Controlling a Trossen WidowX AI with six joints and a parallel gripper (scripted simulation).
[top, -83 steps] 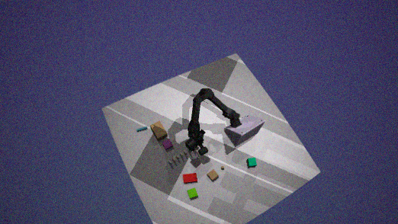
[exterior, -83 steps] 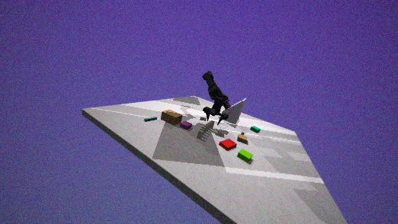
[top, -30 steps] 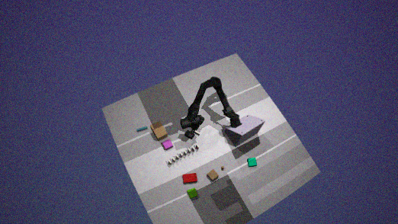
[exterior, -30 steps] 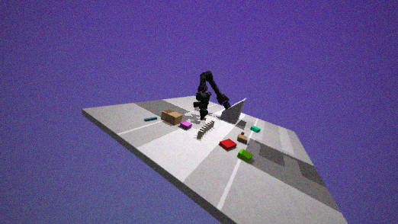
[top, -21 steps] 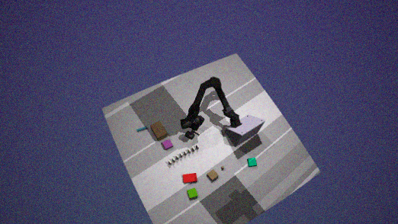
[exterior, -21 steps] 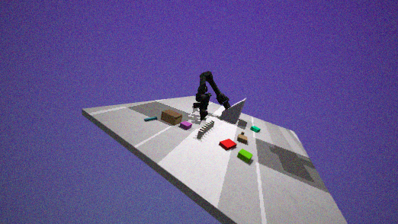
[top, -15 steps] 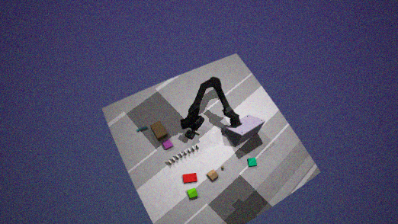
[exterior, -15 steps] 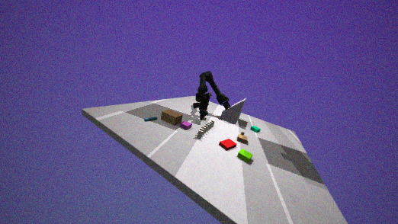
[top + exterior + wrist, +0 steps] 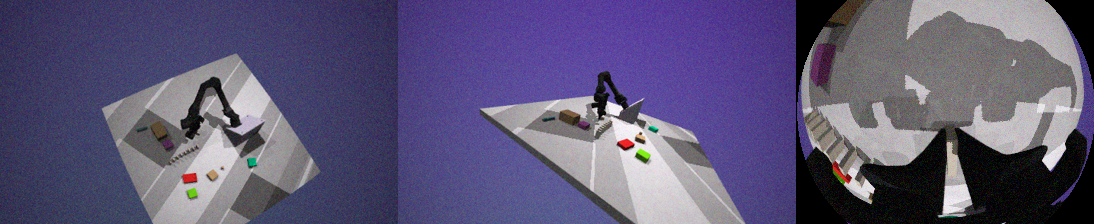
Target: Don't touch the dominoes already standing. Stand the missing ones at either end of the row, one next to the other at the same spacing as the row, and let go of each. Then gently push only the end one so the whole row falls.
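The gripper point(image 9: 191, 134) hangs low over the counter point(image 9: 267, 183), jaws clamped on a thin pale domino point(image 9: 950, 141) standing upright between them. The row of standing dominoes point(image 9: 184, 154) lies just beside it, nearer the camera, untouched.
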